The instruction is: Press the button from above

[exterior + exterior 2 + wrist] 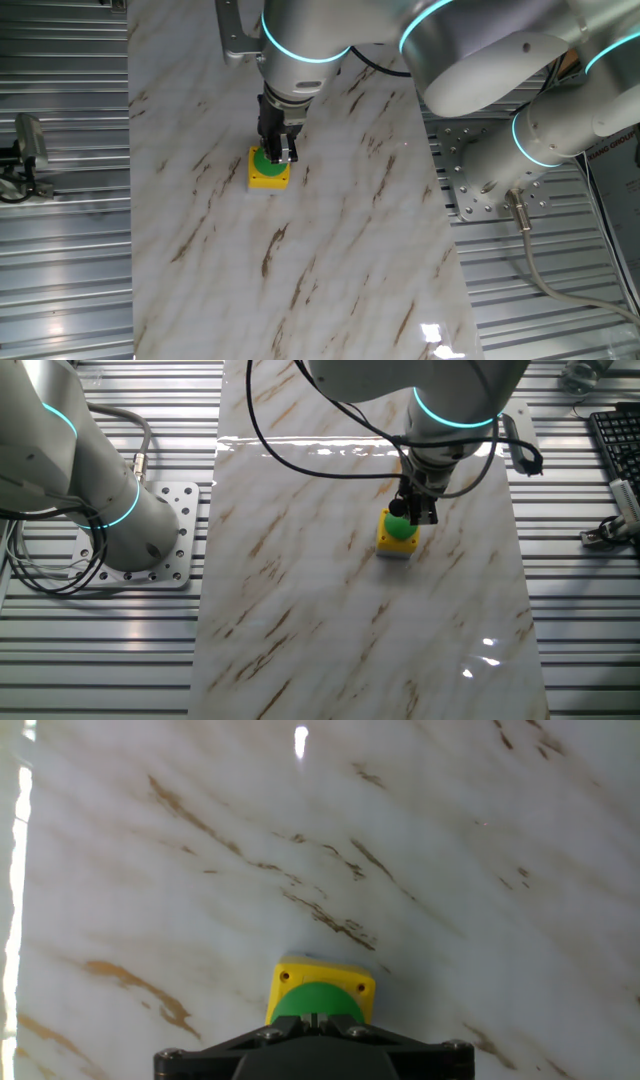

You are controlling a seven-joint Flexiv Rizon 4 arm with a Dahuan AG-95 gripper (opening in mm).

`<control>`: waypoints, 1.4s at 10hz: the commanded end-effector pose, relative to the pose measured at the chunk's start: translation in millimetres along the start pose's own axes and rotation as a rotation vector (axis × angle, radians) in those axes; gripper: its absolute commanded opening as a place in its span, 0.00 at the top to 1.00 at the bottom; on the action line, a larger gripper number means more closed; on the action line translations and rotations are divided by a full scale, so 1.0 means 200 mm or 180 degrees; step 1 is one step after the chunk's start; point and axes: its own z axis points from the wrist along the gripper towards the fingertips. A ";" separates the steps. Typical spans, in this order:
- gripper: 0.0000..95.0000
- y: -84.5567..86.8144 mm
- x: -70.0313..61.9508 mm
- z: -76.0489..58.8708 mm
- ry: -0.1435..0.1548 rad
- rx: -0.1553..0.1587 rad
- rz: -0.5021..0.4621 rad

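The button (265, 160) has a round green cap on a square yellow box base (268, 178) and stands on the marble table. It also shows in the other fixed view (398, 528) and in the hand view (318, 1002). My gripper (276, 152) points straight down right over the green cap, its tips at or on the cap. It shows in the other fixed view (416, 512) too. In the hand view the gripper (314, 1018) has its fingertips touching each other, shut, with nothing between them. The near half of the cap is hidden behind the fingers.
The marble table top (320, 250) is a narrow slab with ribbed metal flooring on both sides. The arm's base plate (160, 550) and cables (40, 575) stand beside the slab. A keyboard (615, 440) lies at the far right.
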 end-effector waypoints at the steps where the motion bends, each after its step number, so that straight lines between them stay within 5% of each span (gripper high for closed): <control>1: 1.00 0.00 0.01 -0.01 0.0000 -0.0003 -0.0014; 14: 1.00 0.00 0.01 -0.01 0.0033 -0.0016 -0.0092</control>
